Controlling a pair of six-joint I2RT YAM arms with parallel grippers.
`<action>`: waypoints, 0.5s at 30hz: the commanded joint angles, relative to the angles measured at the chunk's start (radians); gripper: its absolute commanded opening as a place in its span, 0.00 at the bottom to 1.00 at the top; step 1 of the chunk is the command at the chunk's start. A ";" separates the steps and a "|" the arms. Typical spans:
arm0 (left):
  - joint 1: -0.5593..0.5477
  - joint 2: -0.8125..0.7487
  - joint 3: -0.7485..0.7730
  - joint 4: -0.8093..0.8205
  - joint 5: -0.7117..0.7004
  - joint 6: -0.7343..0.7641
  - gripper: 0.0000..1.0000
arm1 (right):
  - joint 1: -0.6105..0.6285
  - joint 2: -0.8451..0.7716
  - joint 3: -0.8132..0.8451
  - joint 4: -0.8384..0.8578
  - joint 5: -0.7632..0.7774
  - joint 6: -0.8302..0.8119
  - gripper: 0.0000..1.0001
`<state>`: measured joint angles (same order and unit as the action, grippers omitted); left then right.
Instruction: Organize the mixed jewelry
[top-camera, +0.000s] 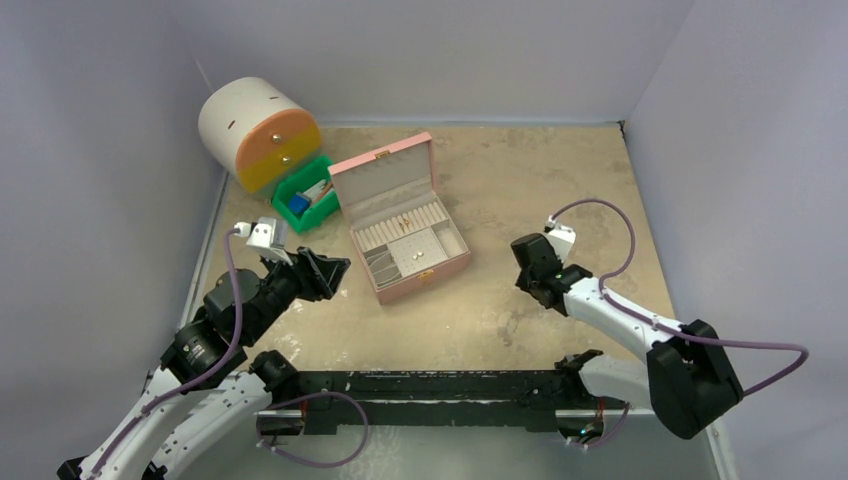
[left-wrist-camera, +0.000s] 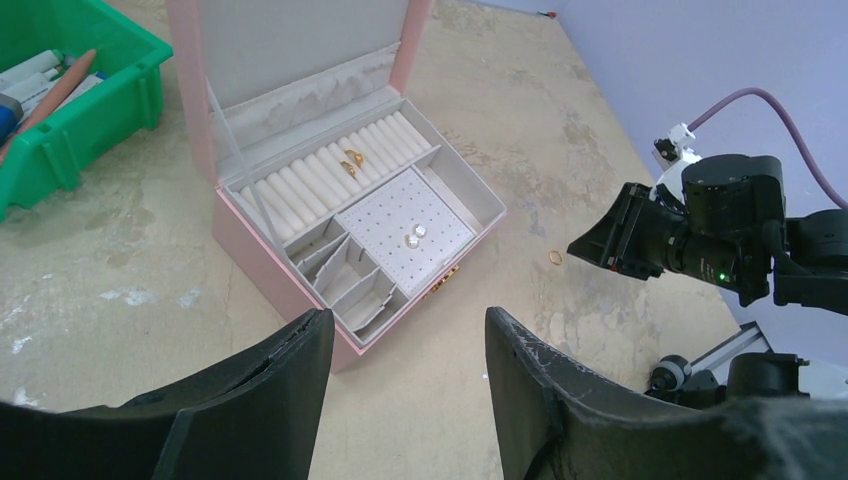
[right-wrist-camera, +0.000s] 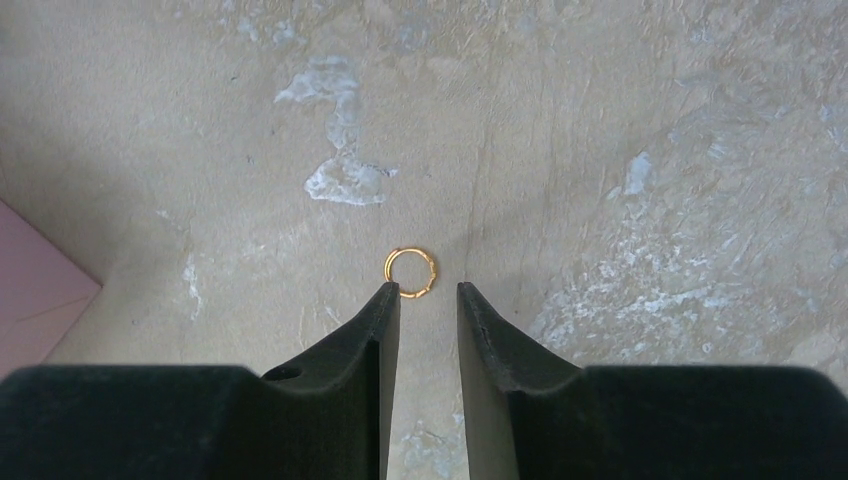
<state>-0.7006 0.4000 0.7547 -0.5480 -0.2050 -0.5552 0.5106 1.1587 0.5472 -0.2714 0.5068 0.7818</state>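
1 gold ring (right-wrist-camera: 410, 272) lies flat, likely light, slippery; pinch across its rim; right gripper (right-wrist-camera: 428, 298) jaws slightly parted, empty; left gripper (left-wrist-camera: 408, 345) gaping.

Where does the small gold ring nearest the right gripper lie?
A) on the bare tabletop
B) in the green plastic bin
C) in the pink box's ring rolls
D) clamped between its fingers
A: the small gold ring lies on the beige tabletop, just beyond the right gripper.

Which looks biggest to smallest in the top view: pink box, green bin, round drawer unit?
1. pink box, lid open
2. round drawer unit, close to the box, so unsure
3. green bin, clearly smallest
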 joint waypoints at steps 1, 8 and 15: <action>0.004 -0.003 0.002 0.031 0.005 0.023 0.57 | -0.026 0.021 -0.004 0.047 0.031 0.054 0.30; 0.006 0.001 0.003 0.031 0.006 0.023 0.57 | -0.043 0.076 0.003 0.071 0.015 0.081 0.28; 0.007 0.000 0.003 0.031 0.007 0.024 0.57 | -0.045 0.110 0.011 0.074 0.001 0.083 0.25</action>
<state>-0.7006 0.4000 0.7547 -0.5480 -0.2050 -0.5552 0.4702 1.2629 0.5472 -0.2173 0.5018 0.8383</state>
